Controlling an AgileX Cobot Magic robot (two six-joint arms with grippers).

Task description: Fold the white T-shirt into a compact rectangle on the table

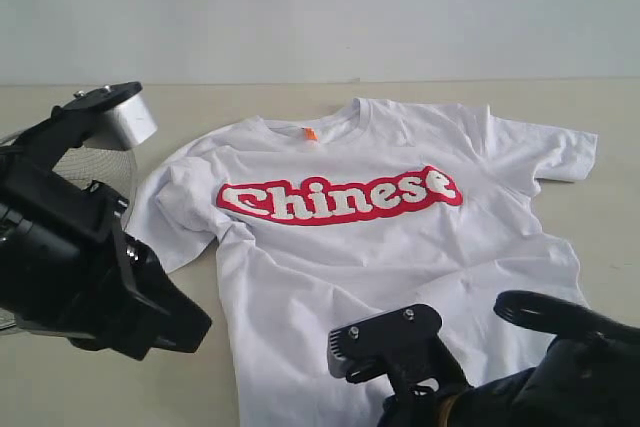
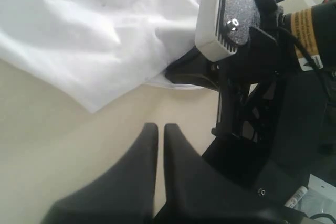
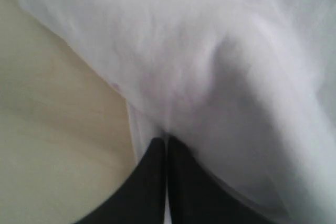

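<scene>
Beige wood-look table (image 1: pixel 600 247), white T-shirt (image 1: pixel 380 267) spread print-up, left gripper (image 2: pixel 160 127) closed just beside its hem, right gripper (image 3: pixel 167 140) closed, tips touching hem

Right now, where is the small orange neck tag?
In the exterior view the small orange neck tag sits inside the collar of the white cotton T-shirt, at its far edge, just above the red "Chinese" print.
</scene>
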